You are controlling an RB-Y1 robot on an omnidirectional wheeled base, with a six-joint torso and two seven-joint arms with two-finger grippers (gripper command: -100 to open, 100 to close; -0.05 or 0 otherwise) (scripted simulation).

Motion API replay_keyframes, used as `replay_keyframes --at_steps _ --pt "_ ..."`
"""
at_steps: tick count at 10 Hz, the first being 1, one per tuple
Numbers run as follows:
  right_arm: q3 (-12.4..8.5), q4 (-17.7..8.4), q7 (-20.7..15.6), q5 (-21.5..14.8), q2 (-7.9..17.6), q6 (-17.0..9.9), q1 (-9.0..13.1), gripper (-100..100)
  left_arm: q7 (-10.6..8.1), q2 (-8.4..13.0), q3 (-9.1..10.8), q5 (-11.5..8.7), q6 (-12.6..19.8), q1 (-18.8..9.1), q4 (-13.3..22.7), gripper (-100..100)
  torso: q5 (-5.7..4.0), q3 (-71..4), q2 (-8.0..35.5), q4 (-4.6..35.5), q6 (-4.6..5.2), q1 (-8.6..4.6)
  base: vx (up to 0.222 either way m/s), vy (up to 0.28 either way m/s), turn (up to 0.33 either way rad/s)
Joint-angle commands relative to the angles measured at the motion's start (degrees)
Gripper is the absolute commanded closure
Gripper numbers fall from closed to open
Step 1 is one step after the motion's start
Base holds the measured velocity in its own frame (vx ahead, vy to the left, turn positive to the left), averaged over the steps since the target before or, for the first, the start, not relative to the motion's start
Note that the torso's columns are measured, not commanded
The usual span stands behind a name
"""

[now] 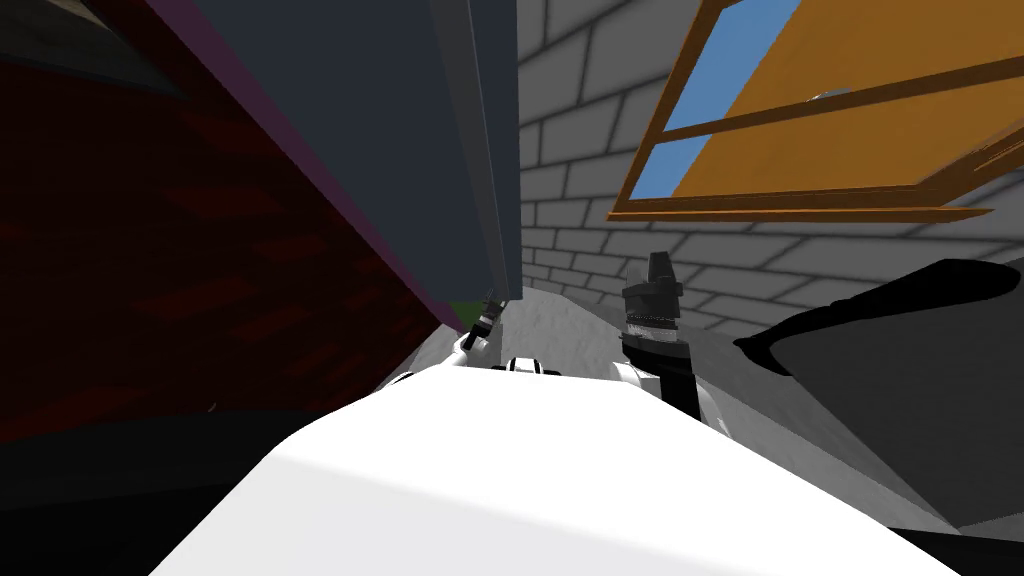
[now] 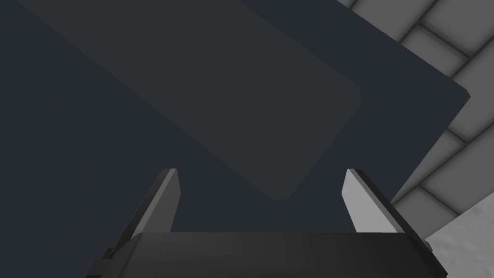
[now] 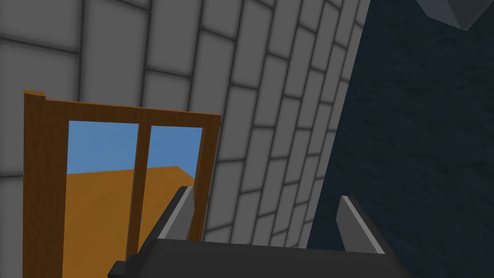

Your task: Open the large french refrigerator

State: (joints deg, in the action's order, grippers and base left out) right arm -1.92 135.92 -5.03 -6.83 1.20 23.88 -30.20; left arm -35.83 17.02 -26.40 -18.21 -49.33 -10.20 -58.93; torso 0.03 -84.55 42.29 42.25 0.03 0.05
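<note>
The left gripper has its fingers spread with nothing between them. They face the flat dark slate front of the refrigerator, near a paler rounded panel. No edge lies between them, so closing now would likely catch nothing, and pushing in could scrape the door. The right gripper, raised beside the refrigerator, is likewise spread and empty.

From where I stand, the right arm is black toward the wrist, ringed by a ribbed pale grey band, with white casing lower down. The left arm is white with a dark tip. Each set of jaws has a dark boxy body and two thin, light grey blade fingers with slanted tips.
</note>
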Motion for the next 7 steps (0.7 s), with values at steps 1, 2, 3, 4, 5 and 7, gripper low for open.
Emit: replay_keyframes --at_steps 1,2,3,4,5,7 --pt "-0.01 0.00 0.00 0.00 0.00 0.00 -0.01 0 -1.12 2.79 4.58 -1.07 1.28 1.09 -0.77 -100 -0.02 -0.05 -0.09 0.01 -0.04 0.00 -0.112 -0.031 -0.421" --pt "0.00 0.00 0.00 0.00 0.00 0.00 0.00 0 -1.12 2.79 6.28 -1.07 1.28 1.09 -0.77 -100 -0.03 -0.04 -0.02 0.02 -0.02 -0.03 -0.096 -0.024 -0.230" --pt "-0.01 0.00 0.00 0.00 0.00 0.00 -0.02 0 -2.11 4.60 8.17 -1.79 1.72 1.18 -0.31 -100 -0.02 -0.05 -0.07 0.02 -0.07 0.01 -0.122 -0.043 -0.364" --pt "0.00 0.00 0.00 0.00 0.00 0.00 -0.01 0 -2.11 4.60 9.79 -1.79 1.72 1.18 -0.31 -100 -0.03 0.00 0.05 0.05 -0.01 -0.07 -0.097 -0.038 -0.250" --pt "-0.01 0.00 0.00 0.00 0.00 0.00 -0.02 0 -3.09 6.41 11.64 -2.51 2.16 1.26 0.16 -100 -0.04 -0.03 -0.04 0.04 -0.04 -0.05 -0.096 -0.056 -0.464" --pt "-0.01 0.00 0.00 0.00 0.00 0.00 -0.02 0 -4.07 8.22 15.12 -3.23 2.59 1.35 0.62 -100 -0.05 -0.03 0.00 0.06 -0.12 -0.02 -0.098 -0.059 -0.287"
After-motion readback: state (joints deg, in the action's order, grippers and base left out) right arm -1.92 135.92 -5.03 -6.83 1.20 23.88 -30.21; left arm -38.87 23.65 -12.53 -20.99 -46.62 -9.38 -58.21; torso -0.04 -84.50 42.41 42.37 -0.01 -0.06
